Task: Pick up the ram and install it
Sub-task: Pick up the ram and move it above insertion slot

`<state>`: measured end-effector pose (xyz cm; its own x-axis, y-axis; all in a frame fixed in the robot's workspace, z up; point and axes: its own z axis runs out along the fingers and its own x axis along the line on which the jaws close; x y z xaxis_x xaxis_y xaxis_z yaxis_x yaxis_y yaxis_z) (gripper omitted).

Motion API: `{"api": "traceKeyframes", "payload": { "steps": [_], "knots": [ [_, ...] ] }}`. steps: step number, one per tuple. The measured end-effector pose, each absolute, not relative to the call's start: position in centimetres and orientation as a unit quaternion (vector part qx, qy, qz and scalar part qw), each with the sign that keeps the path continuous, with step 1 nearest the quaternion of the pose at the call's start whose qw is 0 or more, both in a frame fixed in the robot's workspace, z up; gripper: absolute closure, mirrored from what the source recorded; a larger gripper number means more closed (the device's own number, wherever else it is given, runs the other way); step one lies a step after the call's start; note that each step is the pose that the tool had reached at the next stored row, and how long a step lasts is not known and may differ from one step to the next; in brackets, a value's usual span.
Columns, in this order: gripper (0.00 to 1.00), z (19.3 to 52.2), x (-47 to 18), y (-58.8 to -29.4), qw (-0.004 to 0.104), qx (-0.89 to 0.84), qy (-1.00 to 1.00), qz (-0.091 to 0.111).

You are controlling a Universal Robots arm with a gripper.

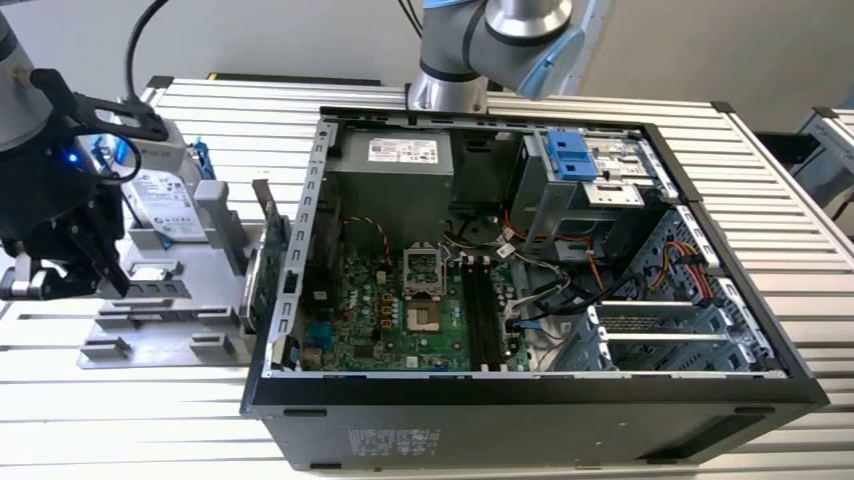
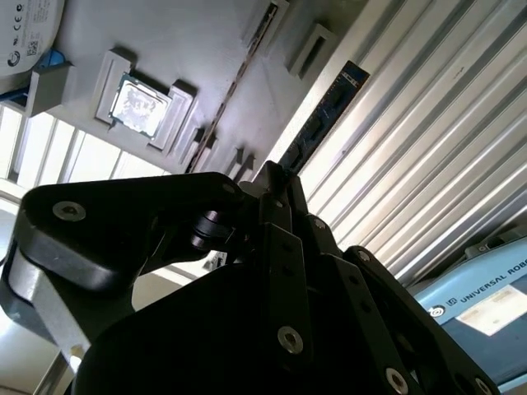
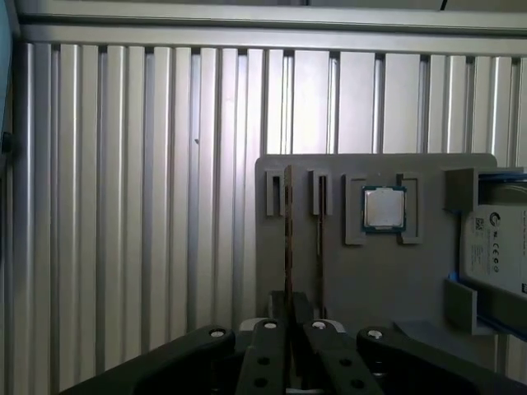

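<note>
The ram (image 3: 288, 239) is a thin stick seen edge-on, held in the air, clear of the grey fixture (image 3: 370, 280). Its near end runs in between my fingers. In the second wrist view its dark flat side (image 2: 325, 115) leads straight to my gripper (image 2: 276, 177). My gripper (image 3: 294, 325) looks shut on it. In the exterior view my gripper (image 1: 60, 285) hangs over the fixture (image 1: 174, 300) at that view's left. A second thin stick (image 3: 319, 239) stands in a slot of the fixture.
The open computer case (image 1: 534, 385) lies in the middle, with dark memory slots (image 1: 483, 320) on its green board. A large green card (image 1: 274, 265) stands between fixture and case. A hard drive (image 1: 167, 205) and a processor chip (image 3: 384, 207) rest on the fixture.
</note>
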<state>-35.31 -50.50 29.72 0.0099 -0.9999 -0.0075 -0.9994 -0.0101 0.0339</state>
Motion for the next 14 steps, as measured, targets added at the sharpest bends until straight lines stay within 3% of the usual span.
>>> {"api": "traceKeyframes", "payload": {
  "steps": [14],
  "knots": [
    [1.00,30.64,-35.31,-50.49,0.009,0.711,-0.703,-0.015]
  ]
}}
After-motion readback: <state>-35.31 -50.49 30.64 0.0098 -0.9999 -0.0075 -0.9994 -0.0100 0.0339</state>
